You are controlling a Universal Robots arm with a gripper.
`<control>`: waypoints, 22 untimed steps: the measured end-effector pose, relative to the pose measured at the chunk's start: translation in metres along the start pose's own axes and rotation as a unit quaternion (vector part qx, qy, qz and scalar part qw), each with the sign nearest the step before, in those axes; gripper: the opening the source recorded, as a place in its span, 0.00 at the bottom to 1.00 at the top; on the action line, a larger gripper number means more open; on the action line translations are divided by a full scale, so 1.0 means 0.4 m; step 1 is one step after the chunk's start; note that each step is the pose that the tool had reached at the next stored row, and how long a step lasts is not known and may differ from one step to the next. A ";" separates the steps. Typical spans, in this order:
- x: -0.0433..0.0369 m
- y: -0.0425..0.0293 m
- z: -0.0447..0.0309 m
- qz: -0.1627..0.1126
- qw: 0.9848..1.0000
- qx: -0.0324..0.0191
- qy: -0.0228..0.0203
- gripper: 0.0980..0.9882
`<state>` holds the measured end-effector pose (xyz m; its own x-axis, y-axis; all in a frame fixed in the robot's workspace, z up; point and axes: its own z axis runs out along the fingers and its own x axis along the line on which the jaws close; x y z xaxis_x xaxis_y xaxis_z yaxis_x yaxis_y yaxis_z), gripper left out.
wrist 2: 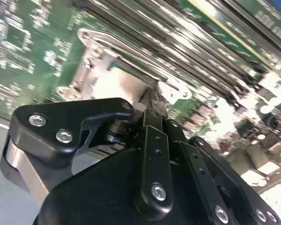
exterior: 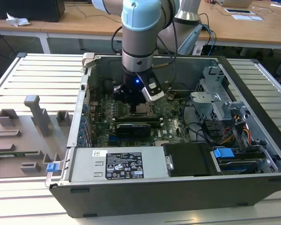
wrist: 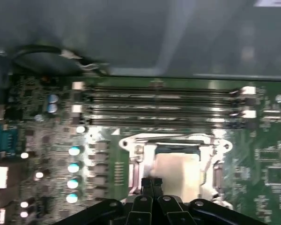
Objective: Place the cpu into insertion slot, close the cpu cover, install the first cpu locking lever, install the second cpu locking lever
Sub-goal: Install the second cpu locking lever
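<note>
Fingers (exterior: 136,107) lowered inside the open computer case (exterior: 178,197), right above the insertion slot (exterior: 141,110) on the green motherboard (exterior: 168,126). Drawn close together in both wrist views (wrist: 146,185) (wrist 2: 154,110), tips side by side with nothing visible between them, poised at the edge of the socket. Whether touching the metal there or just off it: cannot tell.

Cpu (wrist: 178,168) seemingly seated in the slot, seen as a pale silver-grey square. Cpu cover (wrist: 166,139) lying flat around it as a thin silver frame, pale centre showing through its window; same frame and bright centre in the second wrist view (wrist 2: 91,51) (wrist 2: 114,86). Locking levers too blurred to place.

Long memory slots (wrist: 164,105) running in parallel rows just beside the socket. Toward the near wall of the case in the exterior view, a labelled power supply (exterior: 117,164). Case resting on a slatted tabletop (exterior: 33,79), with grey fixtures (exterior: 37,115) right beside it on the exterior view's left.
</note>
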<state>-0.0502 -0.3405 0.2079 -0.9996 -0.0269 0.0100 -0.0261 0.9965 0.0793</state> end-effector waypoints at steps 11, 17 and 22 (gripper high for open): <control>-0.056 0.011 -0.065 0.001 1.000 0.014 0.010 0.01; -0.055 0.015 -0.114 0.001 1.000 0.016 0.010 0.01; -0.055 0.017 -0.134 0.001 1.000 0.016 0.010 0.01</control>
<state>-0.0276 -0.3374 0.2618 -0.9992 -0.0261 0.0296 -0.0247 0.9986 0.0464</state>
